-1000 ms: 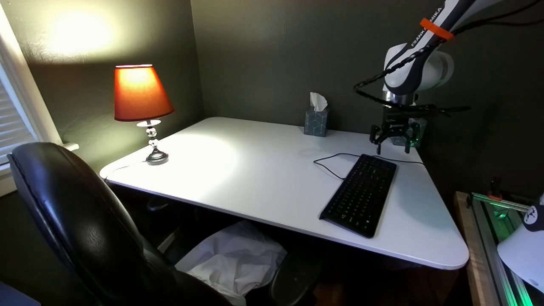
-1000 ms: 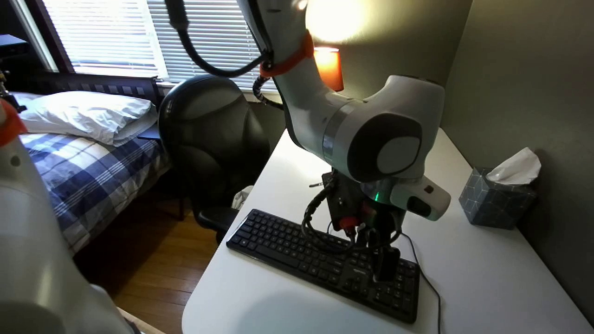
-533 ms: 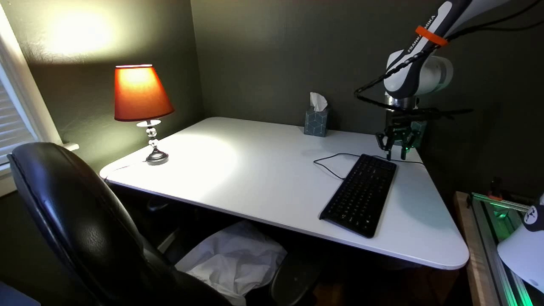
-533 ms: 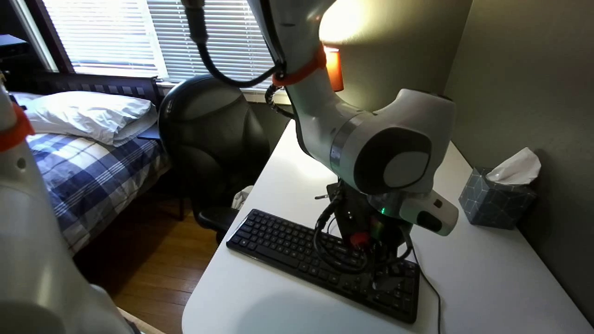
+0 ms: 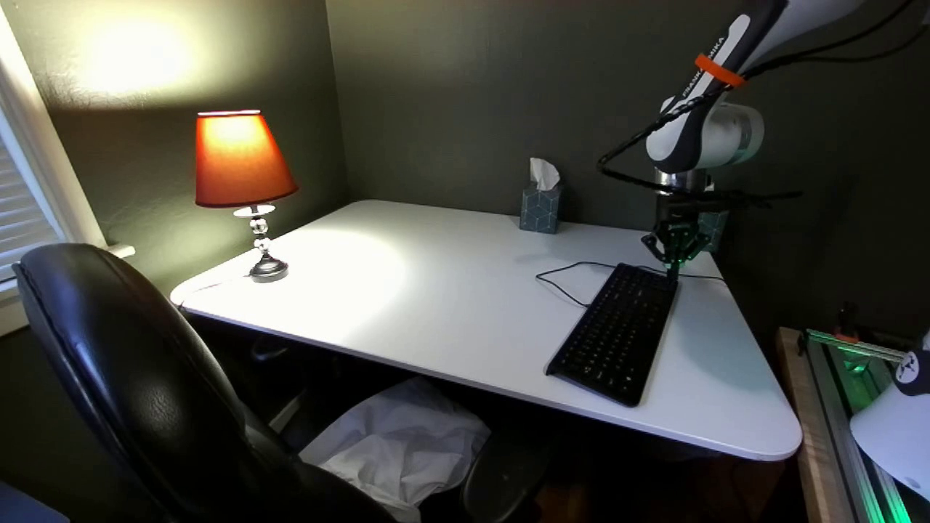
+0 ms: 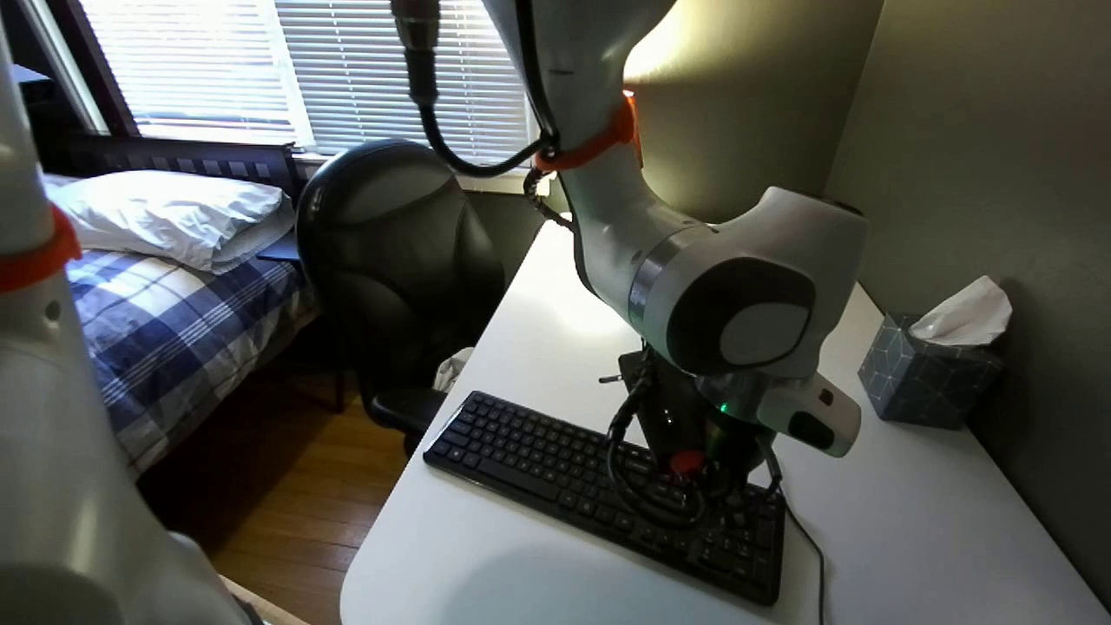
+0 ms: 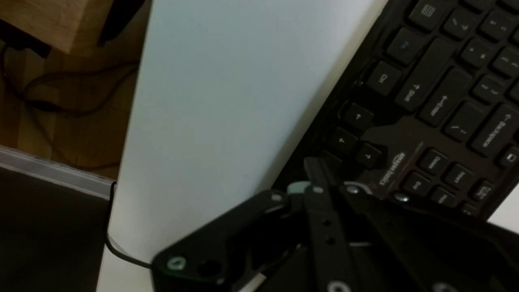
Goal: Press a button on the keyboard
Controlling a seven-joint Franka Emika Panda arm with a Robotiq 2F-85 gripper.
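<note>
The black keyboard (image 5: 614, 334) lies flat on the white desk, in both exterior views and across the right of the wrist view. My gripper (image 5: 672, 274) points down at the number-pad end, its fingers pressed together with nothing seen between them. In the wrist view, the gripper's (image 7: 322, 168) tips overlap the keyboard (image 7: 438, 101) beside the arrow keys (image 7: 368, 155). Whether they touch a key or hover just above, I cannot tell. The arm and its cables hide the fingertips and part of the keyboard (image 6: 521, 460) in an exterior view.
A thin cable (image 5: 574, 267) loops over the desk (image 5: 436, 290) from the keyboard. Two tissue boxes stand near the wall, one (image 5: 540, 211) in plain sight and one (image 5: 713, 226) partly behind the gripper. A lit lamp (image 5: 243, 160) and black chair (image 5: 109, 349) are farther off.
My gripper has come down toward the number-pad end of the keyboard. Its fingers, wide apart a second ago, have closed together. The keyboard has not moved.
</note>
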